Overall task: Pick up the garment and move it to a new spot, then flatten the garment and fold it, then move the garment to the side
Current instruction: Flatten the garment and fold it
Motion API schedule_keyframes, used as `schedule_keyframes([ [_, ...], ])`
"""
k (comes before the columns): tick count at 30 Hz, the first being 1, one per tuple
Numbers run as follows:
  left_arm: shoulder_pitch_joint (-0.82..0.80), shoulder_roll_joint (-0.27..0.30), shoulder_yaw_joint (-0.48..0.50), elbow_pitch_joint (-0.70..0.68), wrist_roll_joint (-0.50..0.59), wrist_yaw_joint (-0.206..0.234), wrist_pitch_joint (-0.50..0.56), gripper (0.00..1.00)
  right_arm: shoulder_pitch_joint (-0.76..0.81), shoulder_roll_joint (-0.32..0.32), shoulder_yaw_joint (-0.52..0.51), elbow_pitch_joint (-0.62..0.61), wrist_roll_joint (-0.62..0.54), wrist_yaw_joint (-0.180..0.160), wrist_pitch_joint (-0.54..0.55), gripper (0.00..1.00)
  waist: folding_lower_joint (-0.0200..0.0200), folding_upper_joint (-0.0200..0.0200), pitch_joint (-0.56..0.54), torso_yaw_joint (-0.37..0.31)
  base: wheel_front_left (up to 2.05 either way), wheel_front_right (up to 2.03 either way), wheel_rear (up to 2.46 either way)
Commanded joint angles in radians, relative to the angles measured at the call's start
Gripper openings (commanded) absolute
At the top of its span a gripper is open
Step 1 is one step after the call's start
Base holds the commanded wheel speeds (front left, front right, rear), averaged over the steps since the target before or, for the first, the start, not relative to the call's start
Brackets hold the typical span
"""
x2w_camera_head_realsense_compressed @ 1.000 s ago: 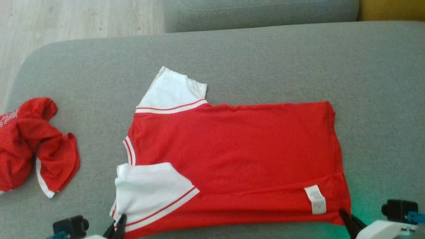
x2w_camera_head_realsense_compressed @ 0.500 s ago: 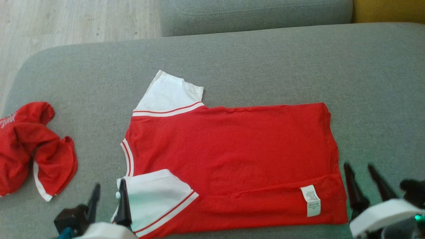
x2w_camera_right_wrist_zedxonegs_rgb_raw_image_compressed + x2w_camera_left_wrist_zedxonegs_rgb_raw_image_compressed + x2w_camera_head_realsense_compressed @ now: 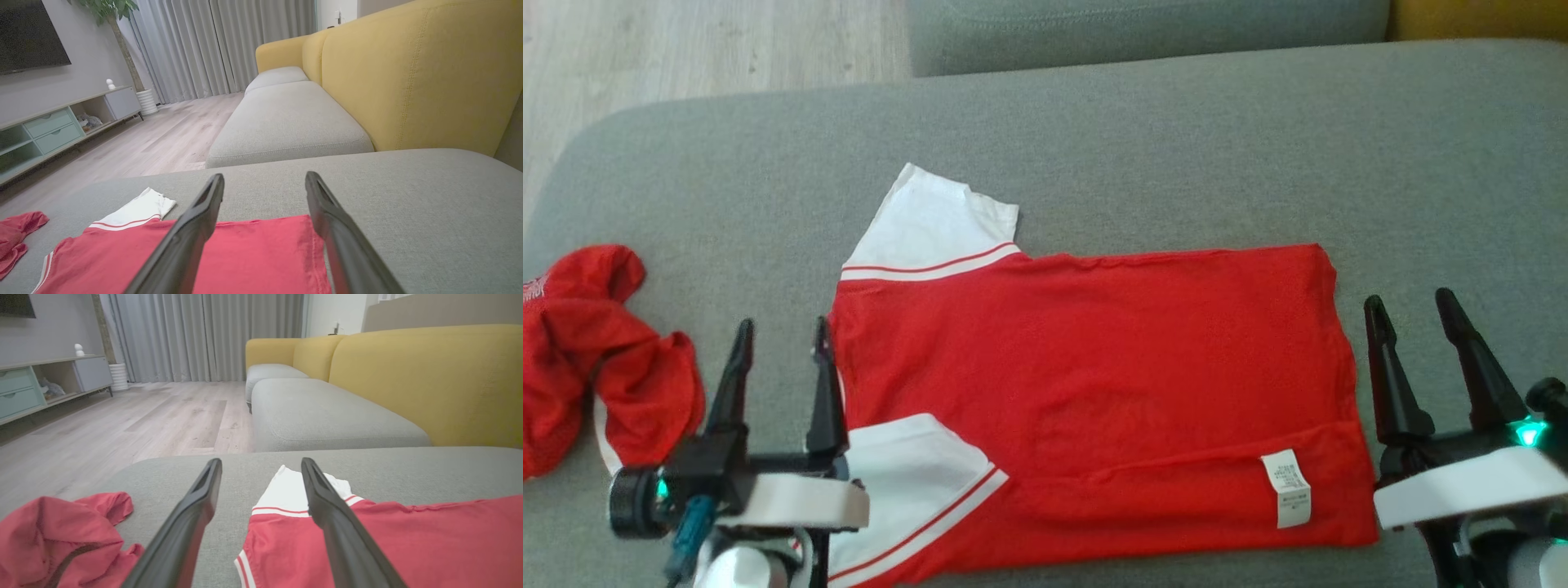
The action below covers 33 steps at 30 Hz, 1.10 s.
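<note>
Both tools have let go of the shirt's lower edge and come up the frame. The left tool (image 3: 783,327) now stands by the neckline at lower left and the right tool (image 3: 1410,298) just off the hem at the right. Each has its fingers apart and holds nothing.

The red garment (image 3: 1094,367) lies flat across the middle of the grey sofa cushion (image 3: 1176,147). Its lower strip looks turned over, with the care label (image 3: 1286,487) showing at lower right.

It should handle as thin, light, limp cloth that sags when lifted and slips on itself. Pinching it at two edge points at once, probably the upper sleeve seam and the upper right hem corner, should keep it flat.

Count: one flat shirt with two white sleeves, one label, one crumpled red garment (image 3: 596,343) at far left, and two tools.
</note>
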Motion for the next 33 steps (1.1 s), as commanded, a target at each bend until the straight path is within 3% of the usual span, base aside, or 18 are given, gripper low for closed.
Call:
schedule_keyframes([
  [1, -0.069, 0.024, 0.021, -0.037, 0.014, 0.003, 0.01, 1.0, -0.042, -0.009, 0.02, -0.052, -0.008, -0.001, 0.008, 1.0, 0.0, 0.0, 0.022, 0.004, 0.0, 0.0, 0.0],
  [9, -0.245, 0.037, -0.016, 0.018, 0.011, -0.069, 0.086, 1.0, -0.086, -0.004, 0.011, -0.083, -0.009, -0.001, 0.024, 1.0, 0.0, 0.0, 0.148, 0.006, 0.0, 0.0, 0.0],
  [12, -0.371, 0.037, -0.032, 0.081, -0.005, -0.121, 0.139, 1.0, -0.114, -0.004, 0.011, -0.088, -0.008, -0.001, 0.024, 1.0, 0.0, 0.0, 0.214, -0.002, 0.0, 0.0, 0.0],
  [22, -0.779, -0.054, -0.087, 0.501, -0.091, -0.286, 0.308, 1.0, -0.193, 0.0, 0.023, -0.064, 0.01, -0.001, 0.003, 1.0, 0.0, 0.0, 0.374, -0.04, 0.0, 0.0, 0.0],
  [26, -0.886, -0.066, -0.101, 0.691, -0.084, -0.308, 0.334, 1.0, -0.215, 0.0, 0.034, -0.041, 0.018, -0.001, -0.005, 1.0, 0.0, 0.0, 0.403, -0.058, 0.0, 0.0, 0.0],
  [31, -0.964, -0.075, -0.133, 0.889, -0.066, -0.301, 0.43, 1.0, -0.22, -0.003, 0.019, -0.008, 0.025, -0.001, -0.001, 1.0, 0.0, 0.0, 0.409, -0.062, 0.0, 0.0, 0.0],
  [32, -0.973, -0.081, -0.141, 0.92, -0.066, -0.306, 0.463, 0.89, -0.223, -0.006, 0.014, 0.001, 0.028, -0.001, 0.002, 1.0, 0.0, 0.0, 0.407, -0.062, 0.0, 0.0, 0.0],
  [33, -0.982, -0.084, -0.15, 0.943, -0.064, -0.312, 0.488, 0.0, -0.226, -0.009, 0.008, 0.012, 0.03, -0.001, 0.006, 1.0, 0.0, 0.0, 0.405, -0.06, 0.0, 0.0, 0.0],
])
